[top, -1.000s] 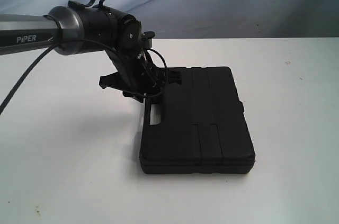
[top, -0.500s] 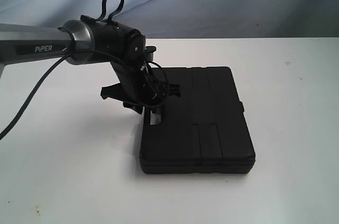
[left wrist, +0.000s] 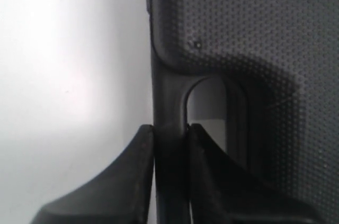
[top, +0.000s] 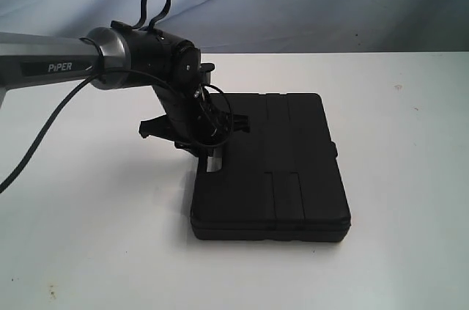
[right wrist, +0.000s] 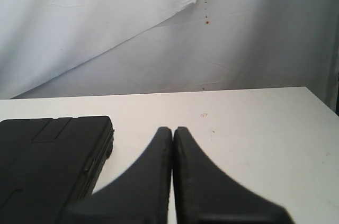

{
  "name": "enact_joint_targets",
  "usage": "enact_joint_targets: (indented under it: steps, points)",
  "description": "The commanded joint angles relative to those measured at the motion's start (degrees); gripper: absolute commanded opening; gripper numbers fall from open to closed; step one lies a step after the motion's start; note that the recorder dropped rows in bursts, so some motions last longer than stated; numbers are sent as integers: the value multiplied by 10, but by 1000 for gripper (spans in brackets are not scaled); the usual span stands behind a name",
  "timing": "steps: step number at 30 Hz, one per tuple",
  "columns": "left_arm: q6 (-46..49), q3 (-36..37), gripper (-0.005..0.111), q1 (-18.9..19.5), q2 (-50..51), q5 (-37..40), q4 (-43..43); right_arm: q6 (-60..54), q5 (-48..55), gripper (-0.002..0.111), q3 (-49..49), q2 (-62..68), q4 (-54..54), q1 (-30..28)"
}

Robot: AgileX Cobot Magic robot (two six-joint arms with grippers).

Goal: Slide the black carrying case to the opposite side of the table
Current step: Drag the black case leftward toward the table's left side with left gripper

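Case [top: 282, 178] lies flat on the table [top: 88, 237], well in from every edge, its handle slot [left wrist: 209, 107] toward the left edge. Left gripper [left wrist: 170, 128] is clamped on the handle bar, one finger inside the slot. Right gripper [right wrist: 172, 135], pressed closed, holds nothing.

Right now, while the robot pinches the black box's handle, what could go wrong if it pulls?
1. The left gripper pinches only the thin handle strip on one edge of the case, so the case may swivel instead of sliding straight over the table.
2. Just the fingertips hold the strip, so they may slip off.
3. The right gripper hangs shut, away from the case, so nothing steadies its other side.
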Motion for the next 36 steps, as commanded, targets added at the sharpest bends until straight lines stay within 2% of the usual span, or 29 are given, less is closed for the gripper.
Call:
enact_joint_targets:
  steps: [1,10,29,36]
  points:
    - [8,-3,0,-4,1,1,-10,-4,-7,0,2,-1,1,-4]
    - [42,-2,0,3,1,17,-14,-4,-7,0,2,-1,1,-4]
    - [133,2,0,68,1,43,-45,-4,-7,0,2,-1,1,-4]
    - [165,53,0,104,-1,12,-69,-4,-7,0,2,-1,1,-4]
